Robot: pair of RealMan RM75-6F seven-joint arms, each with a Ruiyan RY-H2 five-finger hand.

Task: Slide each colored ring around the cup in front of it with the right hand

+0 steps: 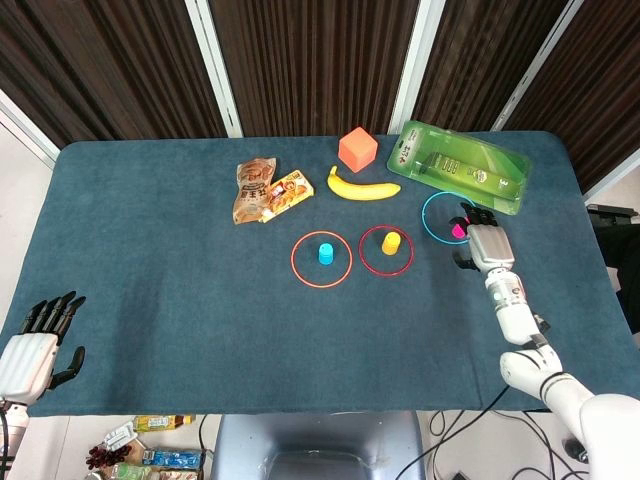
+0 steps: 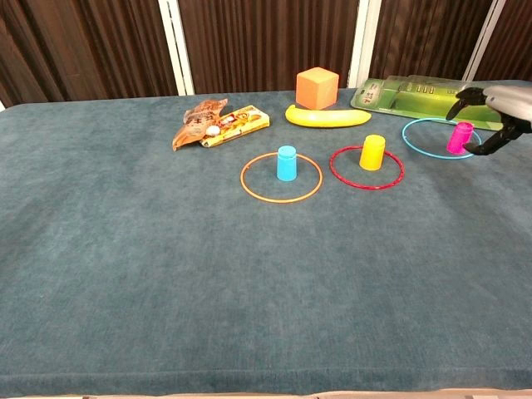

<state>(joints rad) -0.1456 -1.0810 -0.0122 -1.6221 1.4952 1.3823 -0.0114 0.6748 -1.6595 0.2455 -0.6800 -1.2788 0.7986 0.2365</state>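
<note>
Blue ring point(image 2: 440, 137) seen flat on cloth at right edge of chest frame, encircling pink cup point(image 2: 458, 137) (cup off-centre, near ring's right rim). Right hand point(image 2: 499, 112) hovers just beside, fingers spread, nothing held. Ring judged thin, light, stiff, skid-prone; best nudged at rim. Cup judged tippable. Left hand point(image 1: 35, 345) idle lower left, fingers apart.

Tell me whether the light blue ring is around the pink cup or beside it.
Around it. In the chest view the thin light blue ring lies flat on the cloth, encircling the upright pink plastic cup off-centre.
</note>
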